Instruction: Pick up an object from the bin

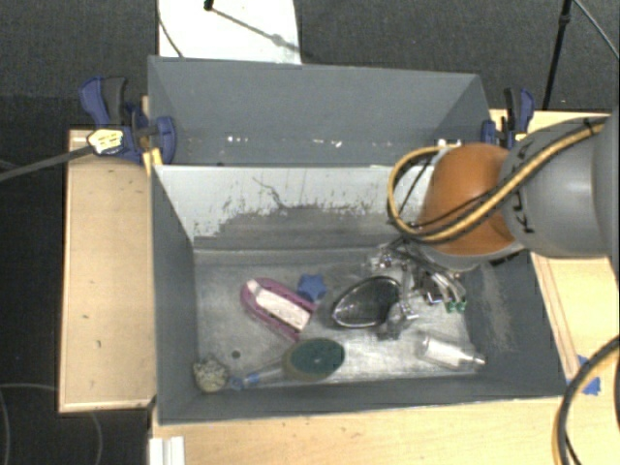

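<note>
My gripper (415, 285) reaches down below the orange wrist cover at the bin's right middle. Its lower end sits right against a dark glossy object (362, 304) that looks like a pair of sunglasses lying on the bin floor. I cannot tell whether it has hold of that object. A clear tube-like thing (448, 354) lies just below the gripper, towards the front right. A small green piece (455, 305) shows at the gripper's right side.
Left of the glossy object lie a small blue piece (312, 286) and a purple and white oblong thing (276, 305). A round green brush head on a blue handle (312, 358) lies along the front wall, with a greyish lump (208, 374) in the front left corner.
</note>
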Controlling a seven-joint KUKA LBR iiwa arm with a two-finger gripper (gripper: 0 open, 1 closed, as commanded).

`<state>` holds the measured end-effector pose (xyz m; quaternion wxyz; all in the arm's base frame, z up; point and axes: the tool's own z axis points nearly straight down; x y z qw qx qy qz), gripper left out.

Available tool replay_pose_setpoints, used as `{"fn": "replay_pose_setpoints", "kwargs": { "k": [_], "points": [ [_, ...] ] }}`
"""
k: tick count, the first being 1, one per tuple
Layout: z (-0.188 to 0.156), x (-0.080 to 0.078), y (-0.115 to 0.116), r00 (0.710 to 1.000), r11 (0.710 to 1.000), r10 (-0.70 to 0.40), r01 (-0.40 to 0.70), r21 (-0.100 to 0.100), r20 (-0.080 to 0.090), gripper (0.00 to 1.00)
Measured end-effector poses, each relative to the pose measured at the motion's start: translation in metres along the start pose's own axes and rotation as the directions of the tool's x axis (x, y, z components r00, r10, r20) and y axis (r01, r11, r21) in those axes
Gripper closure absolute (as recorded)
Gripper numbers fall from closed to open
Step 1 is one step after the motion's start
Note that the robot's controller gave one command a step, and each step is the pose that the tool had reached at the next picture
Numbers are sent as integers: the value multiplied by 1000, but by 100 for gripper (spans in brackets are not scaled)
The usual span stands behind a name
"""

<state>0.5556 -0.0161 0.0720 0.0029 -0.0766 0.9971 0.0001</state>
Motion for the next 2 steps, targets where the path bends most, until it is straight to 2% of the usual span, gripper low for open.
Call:
{"fn": "replay_pose_setpoints", "kwargs": {
  "k": [1,2],
  "points": [
    [-3,-3,-2,1000,1000,-2,2,3,9,100],
    [-146,22,-20,986,986,-165,165,3,3,100]
  ]
}}
